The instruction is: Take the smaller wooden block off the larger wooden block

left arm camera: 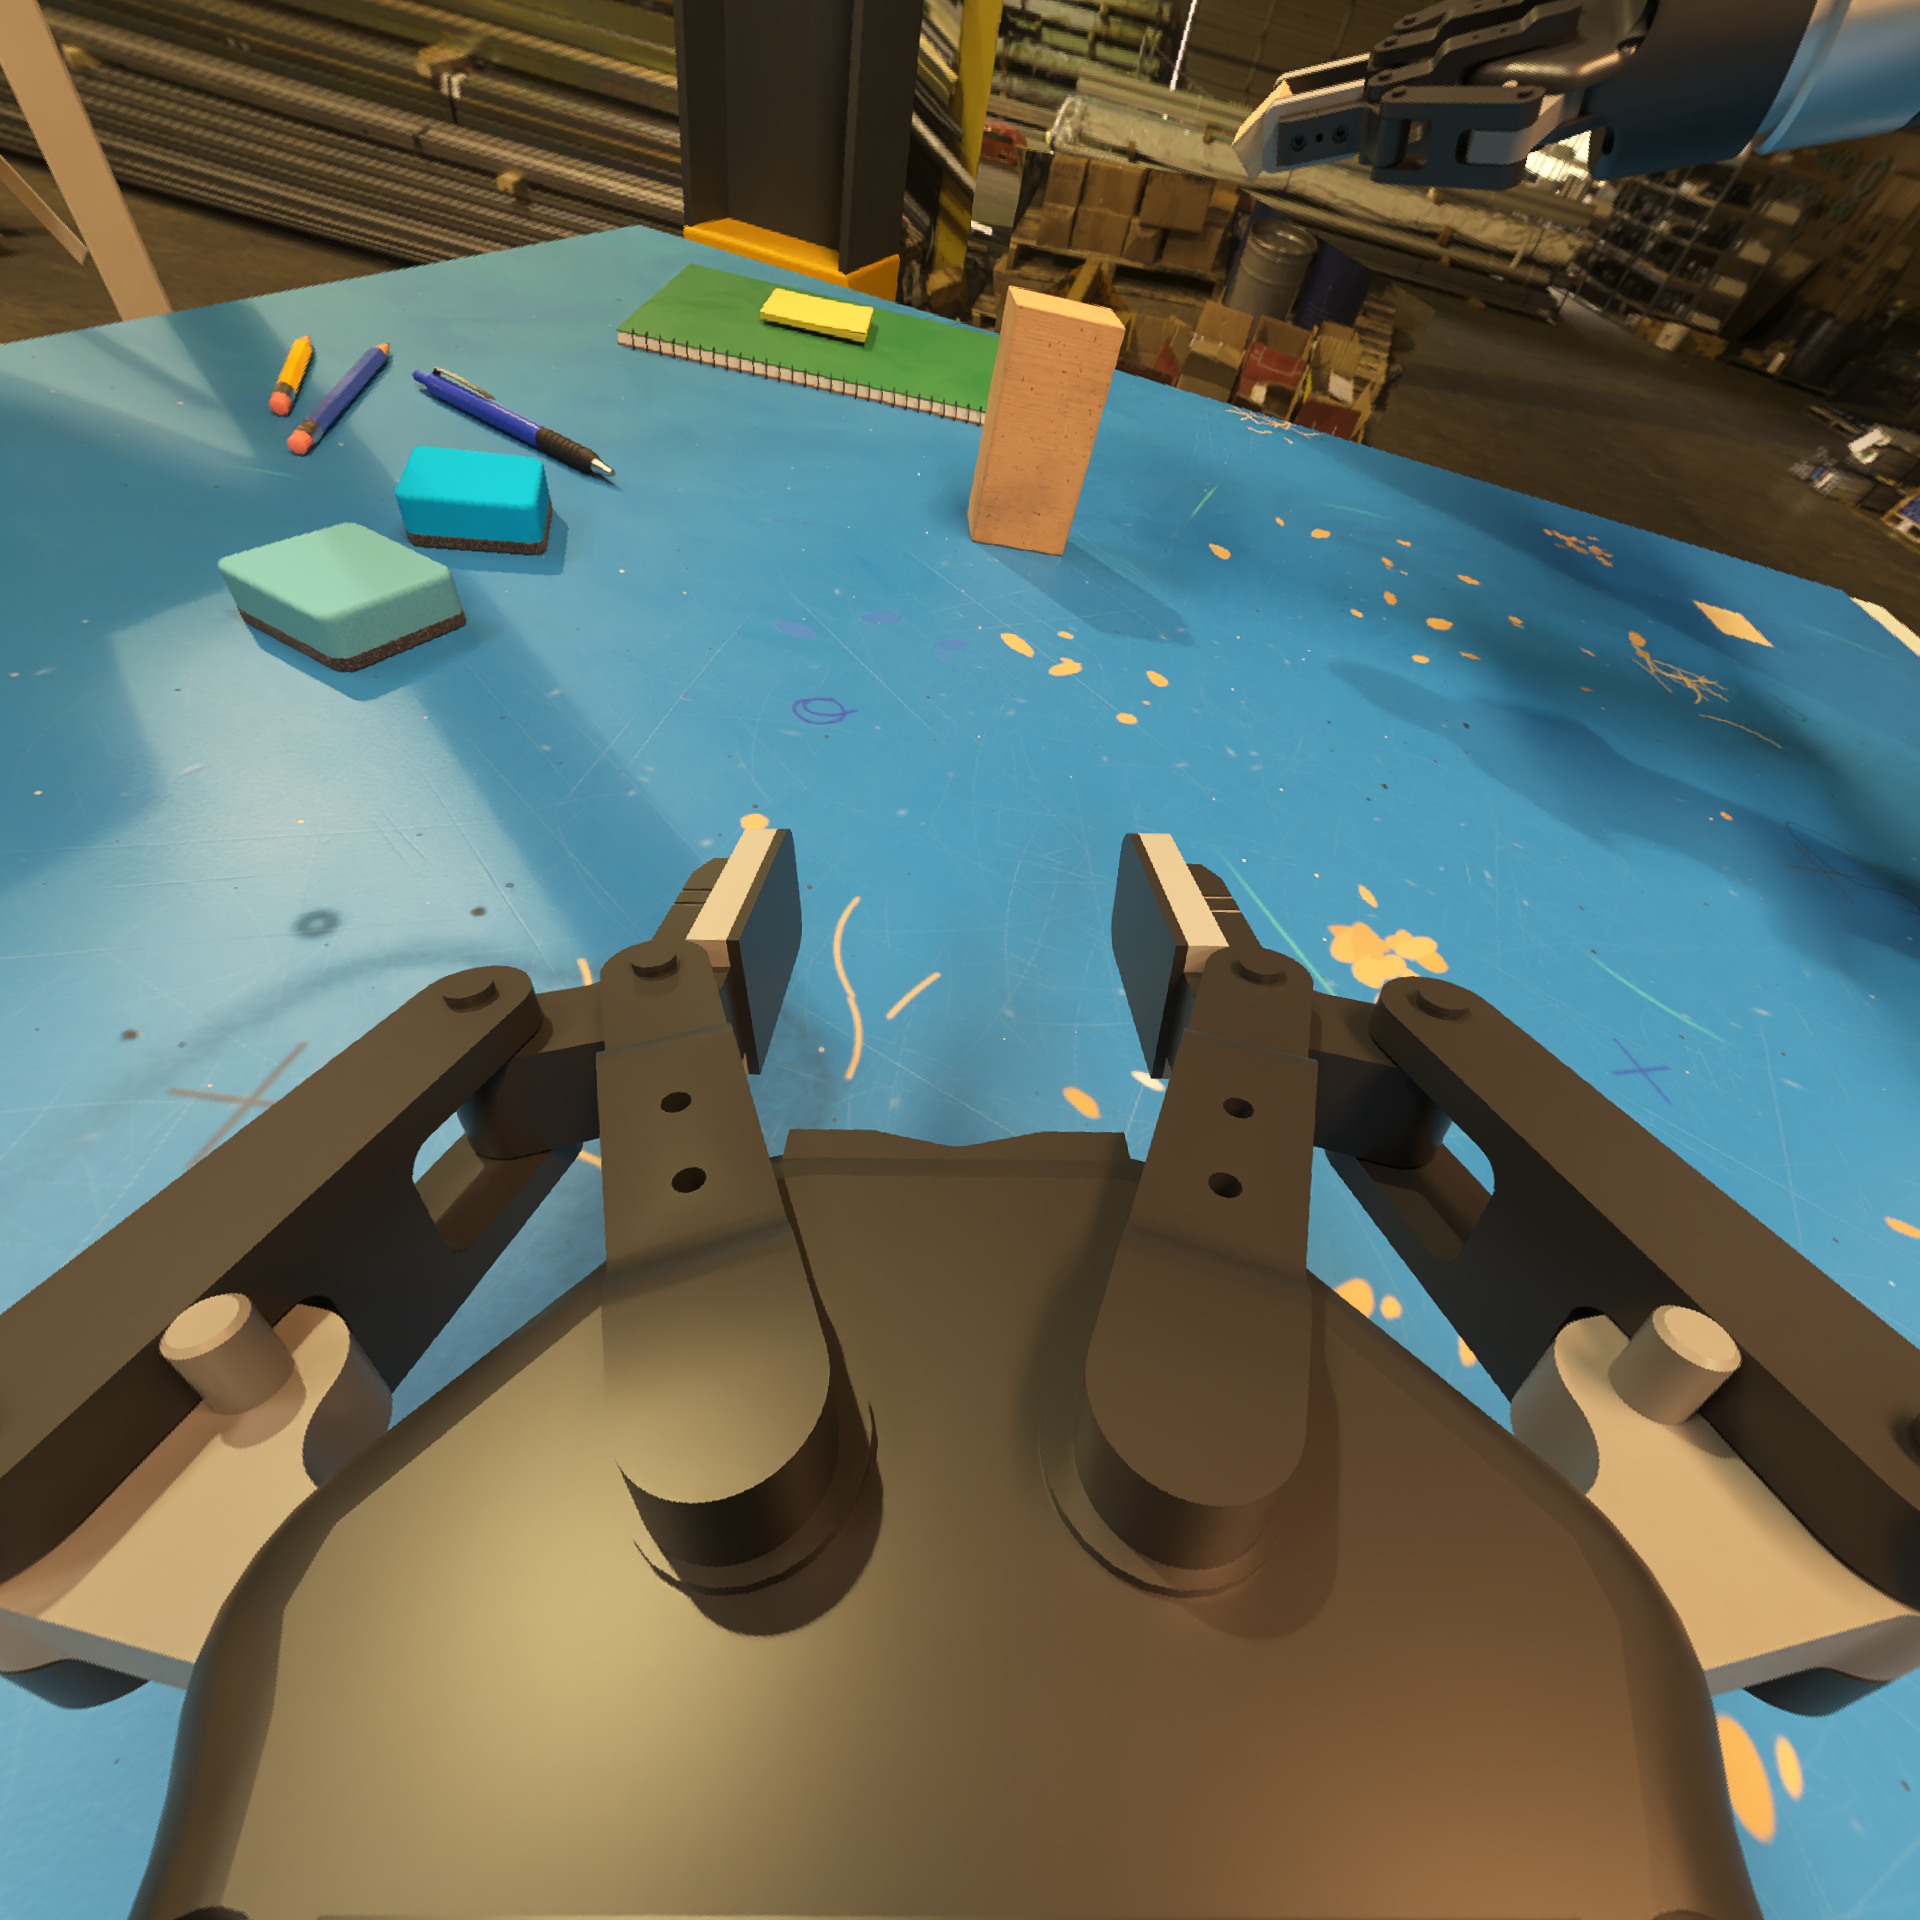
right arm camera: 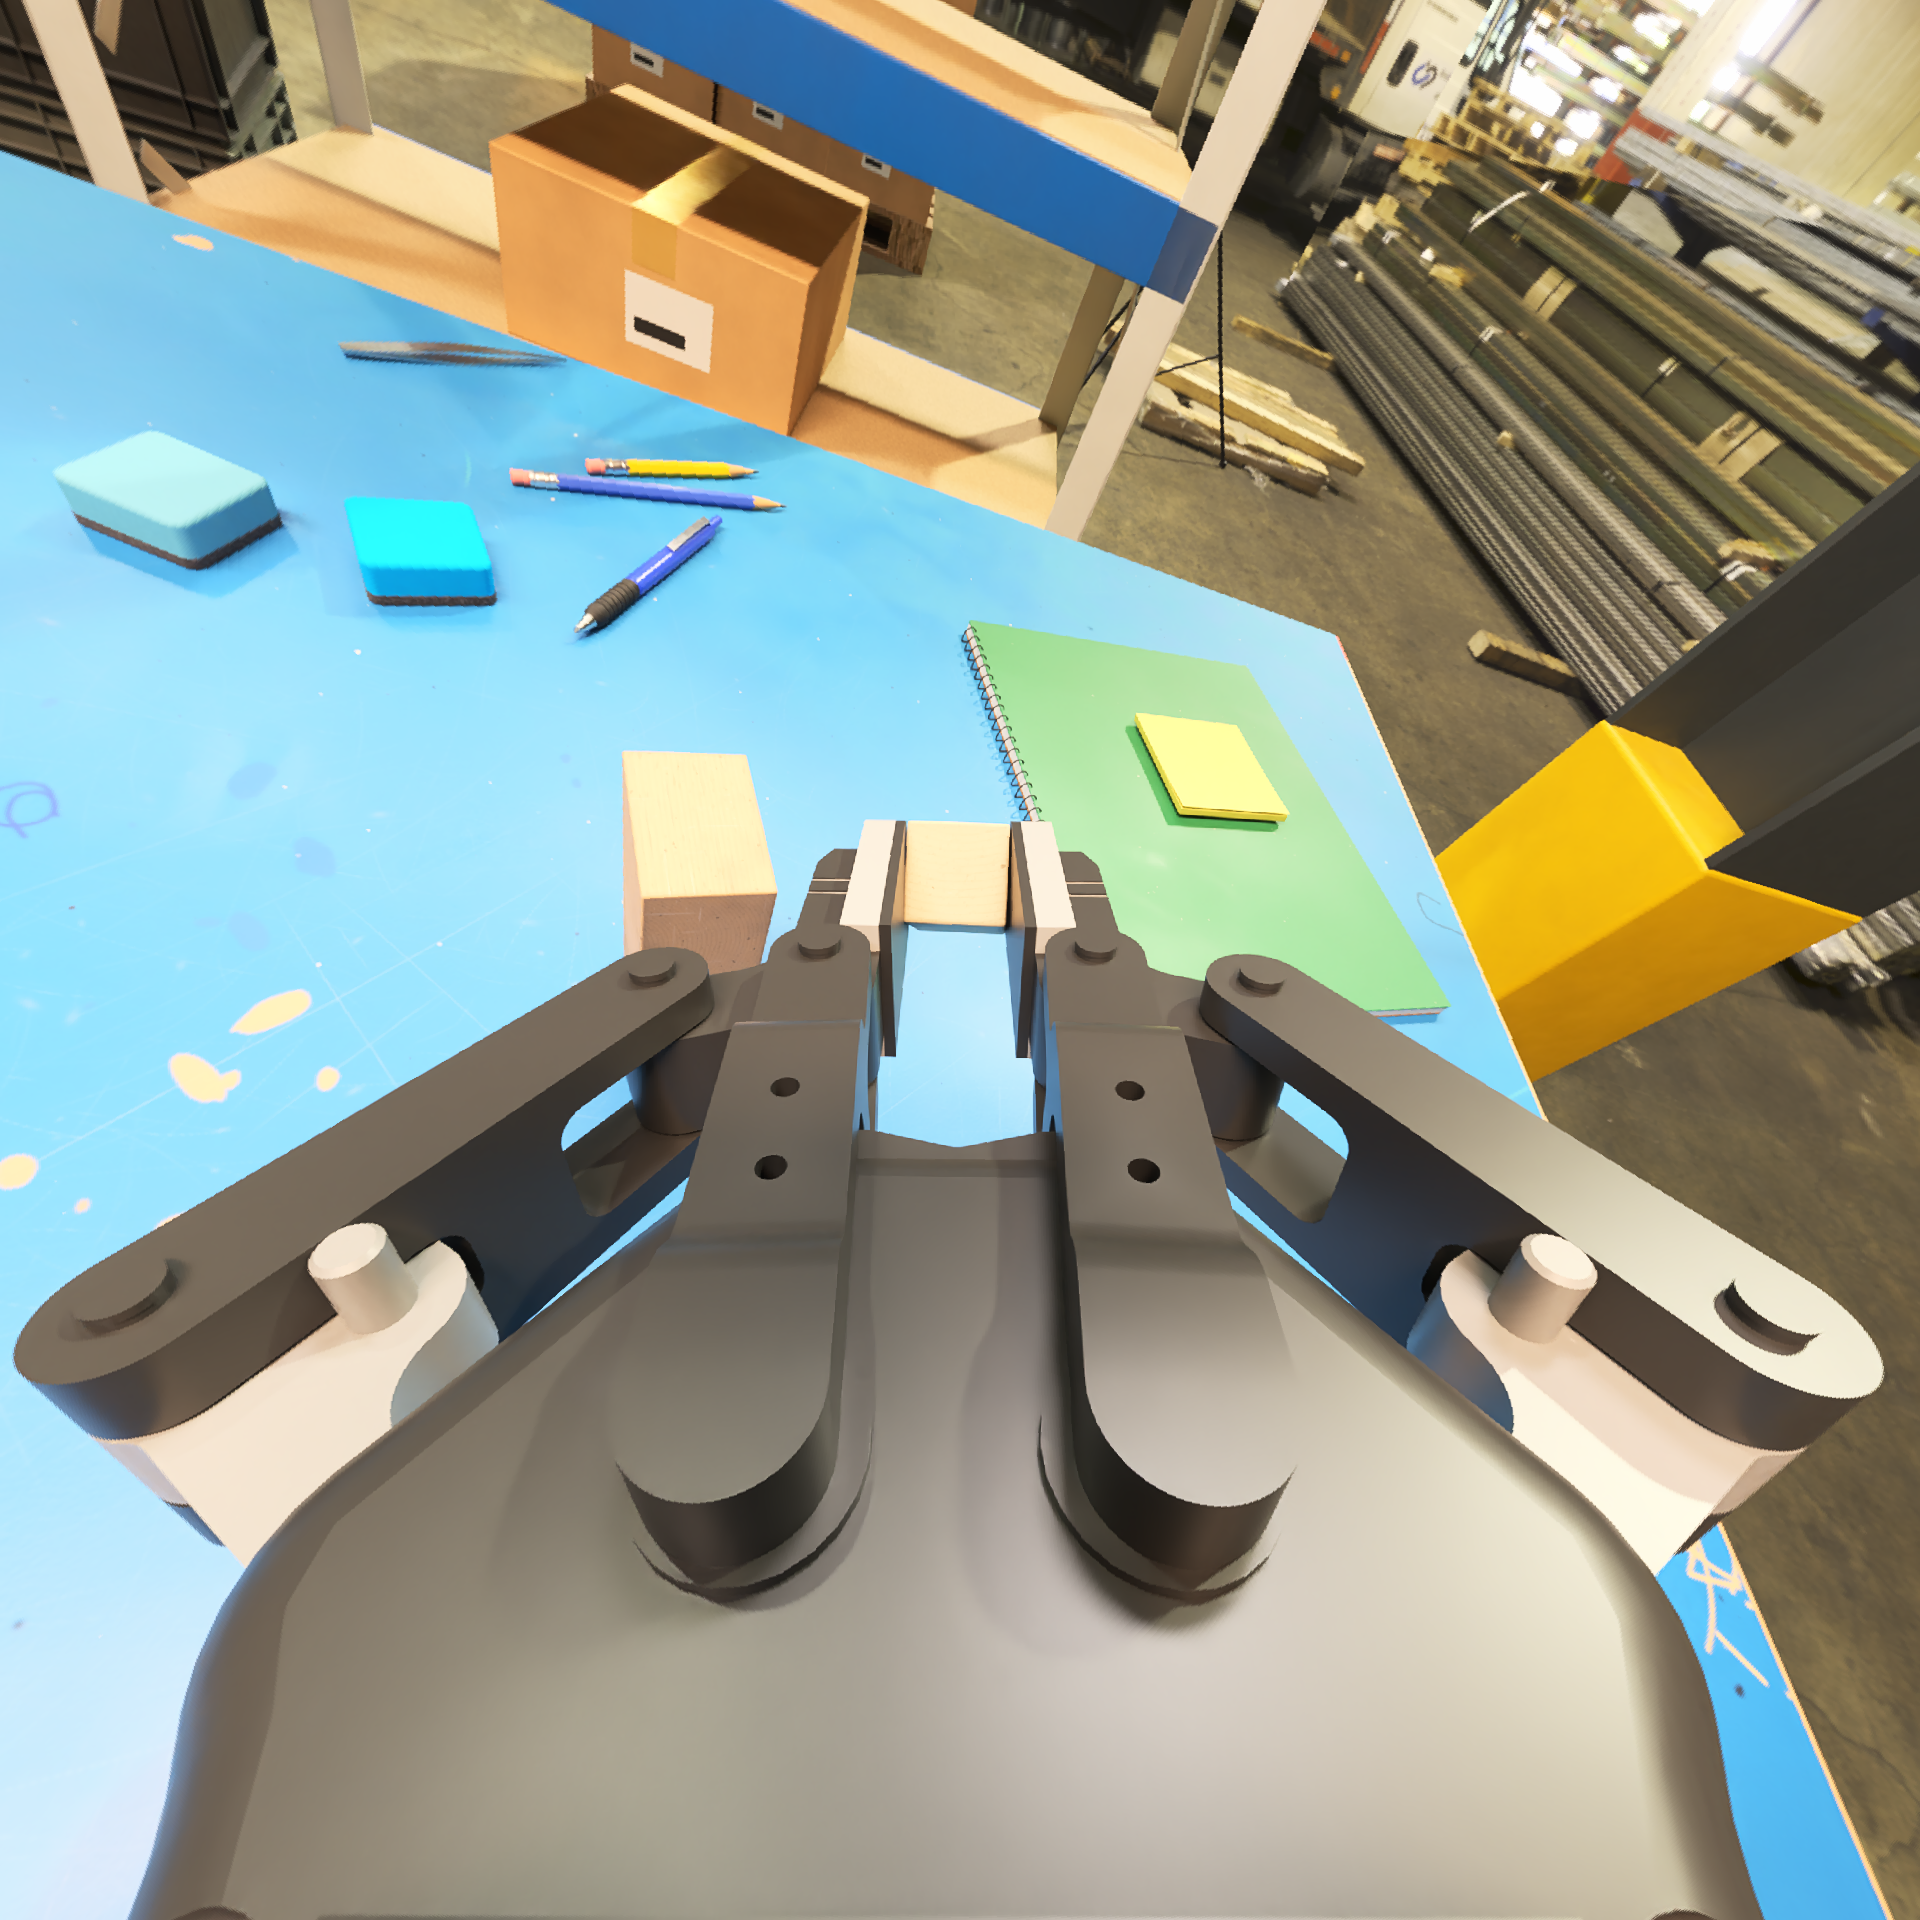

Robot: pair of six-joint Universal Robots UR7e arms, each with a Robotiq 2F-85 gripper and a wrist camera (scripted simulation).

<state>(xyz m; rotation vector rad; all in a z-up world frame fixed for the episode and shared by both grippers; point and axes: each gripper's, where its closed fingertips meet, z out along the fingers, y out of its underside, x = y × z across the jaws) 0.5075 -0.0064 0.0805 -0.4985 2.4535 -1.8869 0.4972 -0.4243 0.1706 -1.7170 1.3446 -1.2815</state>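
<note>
The larger wooden block (left arm camera: 1044, 416) stands upright on the blue table (left arm camera: 935, 727), with nothing on top of it. It also shows in the right wrist view (right arm camera: 696, 852). My right gripper (right arm camera: 956, 868) is shut on the smaller wooden block (right arm camera: 956, 888) and holds it in the air, just right of the larger block and apart from it. In the left wrist view the right gripper (left arm camera: 1309, 130) hangs high at the top right. My left gripper (left arm camera: 956, 914) is open and empty, low over the table, well short of the larger block.
Two erasers (left arm camera: 473, 499) (left arm camera: 343, 592), two pencils (left arm camera: 338, 400) and a pen (left arm camera: 514, 421) lie at the left. A green spiral notebook (right arm camera: 1195, 831) with a yellow sticky pad (right arm camera: 1210, 769) lies by the table edge. Tweezers (right arm camera: 447, 353) lie beyond. A yellow post base (right arm camera: 1600, 904) stands off the table.
</note>
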